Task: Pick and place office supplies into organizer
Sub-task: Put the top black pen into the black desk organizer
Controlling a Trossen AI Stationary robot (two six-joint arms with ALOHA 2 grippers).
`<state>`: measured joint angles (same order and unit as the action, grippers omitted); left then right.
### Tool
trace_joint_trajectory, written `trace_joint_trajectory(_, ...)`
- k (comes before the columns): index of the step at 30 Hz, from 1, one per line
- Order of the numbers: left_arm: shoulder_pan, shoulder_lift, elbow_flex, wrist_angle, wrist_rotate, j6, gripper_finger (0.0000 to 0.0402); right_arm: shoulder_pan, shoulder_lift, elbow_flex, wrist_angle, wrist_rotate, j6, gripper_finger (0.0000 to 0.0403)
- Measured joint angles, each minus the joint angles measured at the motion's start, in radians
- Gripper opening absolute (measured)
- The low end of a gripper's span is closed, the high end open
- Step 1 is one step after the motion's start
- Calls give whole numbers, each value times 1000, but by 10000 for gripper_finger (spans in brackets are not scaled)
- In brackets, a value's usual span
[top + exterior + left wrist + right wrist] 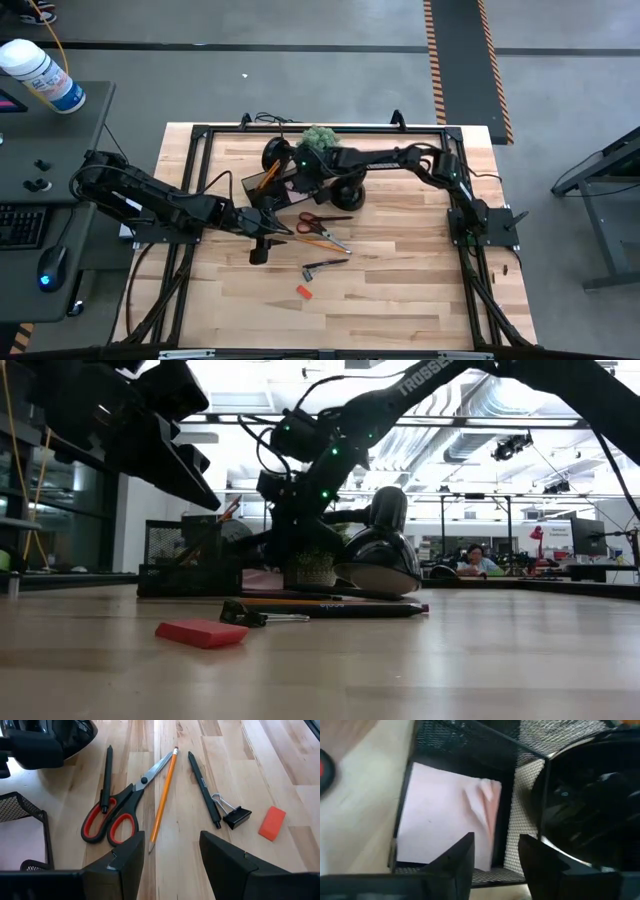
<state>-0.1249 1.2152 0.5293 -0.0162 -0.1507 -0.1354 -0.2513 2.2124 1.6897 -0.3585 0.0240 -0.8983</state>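
Nearest the low camera, that little red eraser is sitting flat on the tabletop, out front of everything else and well apart from the organizer, so it's looking like one of the last things waiting its turn. Just behind it the binder clip and a black pen are lying side by side, clip touching the pen's end.

Over by the left claw, the red-handled scissors, a second black pen resting across one handle, and the pencil are all bunched together. That claw is hanging partly open with nothing in it, fingers straddling the pencil's tip end, so it's probably lining up for the pencil next.

The right claw is hovering right above the organizer's flat tray, jaws spread and holding nothing. The pink sticky-note pad is lying inside that mesh tray directly under it, which looks like a fresh drop. The top sheet is curling up along one edge, the rest looking flat and pale pink.

The organizer itself is reading as dark wire mesh with black frame bars, sitting at the back of the tabletop, close beside the black lamp and the fuzzy green plant.
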Motion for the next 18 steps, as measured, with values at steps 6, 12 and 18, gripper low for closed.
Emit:
trace_joint_trajectory(6, 0, 0, 0, 0, -2, 0, 179, 42, -22, 89, -145, 61, 5, 162)
trace_joint_trajectory(12, 0, 0, 0, 5, -31, -4, 179, 53, -56, 225, -474, 13, 111, 145)
trace_joint_trajectory(18, 0, 0, 0, 6, -40, -3, 179, 61, -137, 253, -692, -60, 263, 119)
